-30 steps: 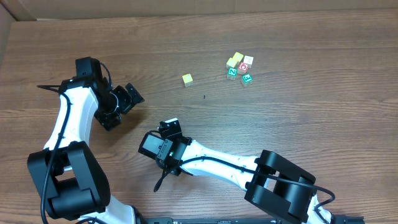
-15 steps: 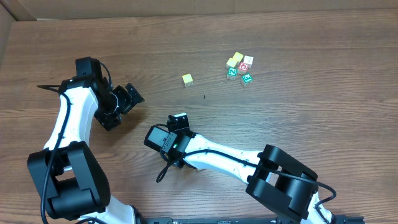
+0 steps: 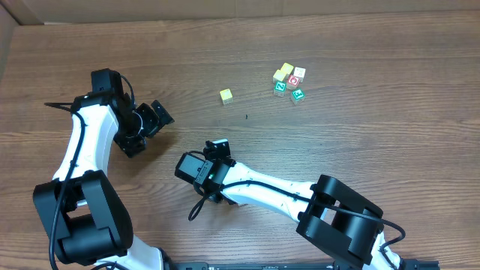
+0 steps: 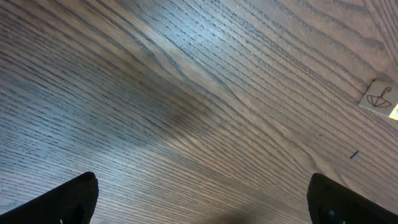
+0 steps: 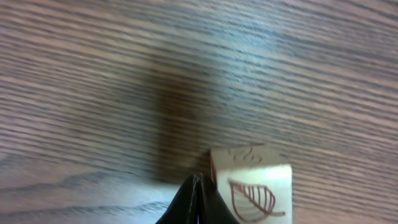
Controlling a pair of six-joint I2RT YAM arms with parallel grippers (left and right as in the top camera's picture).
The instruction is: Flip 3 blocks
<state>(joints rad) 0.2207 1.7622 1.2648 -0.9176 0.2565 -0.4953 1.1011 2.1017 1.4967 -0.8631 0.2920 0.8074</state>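
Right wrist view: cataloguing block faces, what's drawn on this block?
Block: reddish-brown leaf outline on white; best in right wrist view.

I read: worktop [image 3: 375, 150] brown woodgrain | leaf block [image 5: 252, 193] cream, brown leaf outline | umbrella block [image 4: 378, 98] pale, reddish umbrella outline | teal-green block [image 3: 298, 94] white letter | yellow cubes [image 3: 285, 71], one with umbrella on its side

Left claw [image 3: 148, 127] spread wide, arm folded back; right claw [image 5: 198, 190] pinched shut, arm reaching left.
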